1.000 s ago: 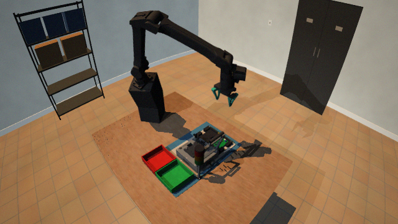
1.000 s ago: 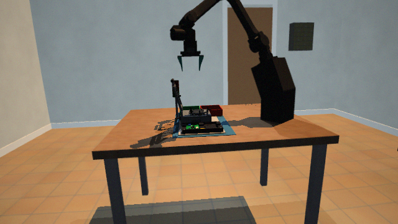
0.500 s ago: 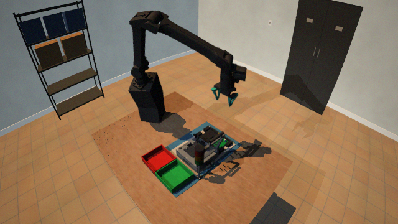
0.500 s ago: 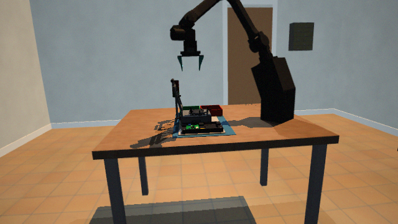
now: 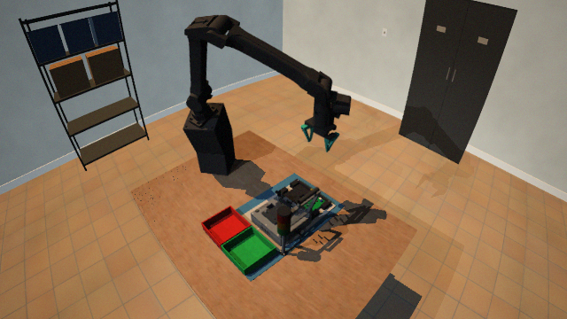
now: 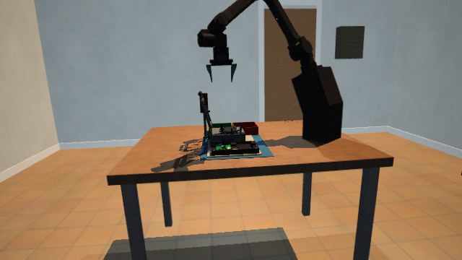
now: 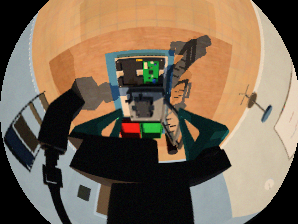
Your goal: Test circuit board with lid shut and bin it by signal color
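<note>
Two teal fingers (image 6: 211,74) hang spread wide with nothing between them, so my gripper (image 6: 221,74) is released and high above the worktop (image 6: 155,148). In the wrist view I look almost straight down past them. The green circuit board (image 7: 150,70) sits at about twelve o'clock from the picture's centre, slightly to the one o'clock side, in the tray (image 7: 127,70). The tester (image 7: 143,104) lies between the board and the fingers, and the red bin (image 7: 131,128) and green bin (image 7: 152,128) sit closest to me, toward six o'clock of the tester.

From the exterior view, the board (image 6: 224,147) is well below the gripper and close to straight under it, in the tray pocket at the left end of the tray (image 6: 240,148). The other pocket looks dark. In the top view the board (image 5: 317,205) shows as a green patch past the tester (image 5: 270,217), partly hidden by the raised lid.

I judge that the coming move is mostly a descent with a small reach toward twelve o'clock. I cannot tell the board's long axis or which way its white connector points at this height, so I would settle finger alignment lower down.
</note>
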Action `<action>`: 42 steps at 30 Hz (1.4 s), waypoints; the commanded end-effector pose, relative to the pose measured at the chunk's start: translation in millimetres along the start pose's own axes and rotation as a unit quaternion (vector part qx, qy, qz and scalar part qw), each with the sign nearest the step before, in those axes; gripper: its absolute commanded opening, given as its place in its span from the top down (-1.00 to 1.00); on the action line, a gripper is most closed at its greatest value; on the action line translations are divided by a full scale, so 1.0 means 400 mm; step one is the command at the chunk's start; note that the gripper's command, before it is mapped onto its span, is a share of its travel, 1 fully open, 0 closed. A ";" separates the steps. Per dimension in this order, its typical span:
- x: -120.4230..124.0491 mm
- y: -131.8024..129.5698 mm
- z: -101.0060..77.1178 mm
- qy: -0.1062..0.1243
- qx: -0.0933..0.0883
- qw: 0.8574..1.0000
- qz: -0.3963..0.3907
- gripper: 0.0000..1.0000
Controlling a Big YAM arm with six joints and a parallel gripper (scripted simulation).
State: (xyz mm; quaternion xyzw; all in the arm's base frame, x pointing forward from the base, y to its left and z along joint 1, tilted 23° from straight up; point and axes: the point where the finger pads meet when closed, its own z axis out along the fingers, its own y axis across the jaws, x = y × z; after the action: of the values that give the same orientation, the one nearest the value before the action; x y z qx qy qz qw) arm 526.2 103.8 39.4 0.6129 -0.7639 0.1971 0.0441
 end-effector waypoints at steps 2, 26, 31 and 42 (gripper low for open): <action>0.001 -0.050 -0.019 -0.008 0.010 1.000 0.017 -0.83; 0.004 -0.055 -0.022 -0.008 0.010 1.000 0.012 -0.83; 0.004 -0.055 -0.022 -0.008 0.010 1.000 0.012 -0.83; 0.003 -0.058 -0.023 -0.008 0.010 1.000 0.011 -0.83</action>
State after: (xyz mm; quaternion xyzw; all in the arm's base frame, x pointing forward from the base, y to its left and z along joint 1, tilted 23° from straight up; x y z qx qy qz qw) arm 527.6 103.9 39.8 0.6125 -0.7642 0.1972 0.0439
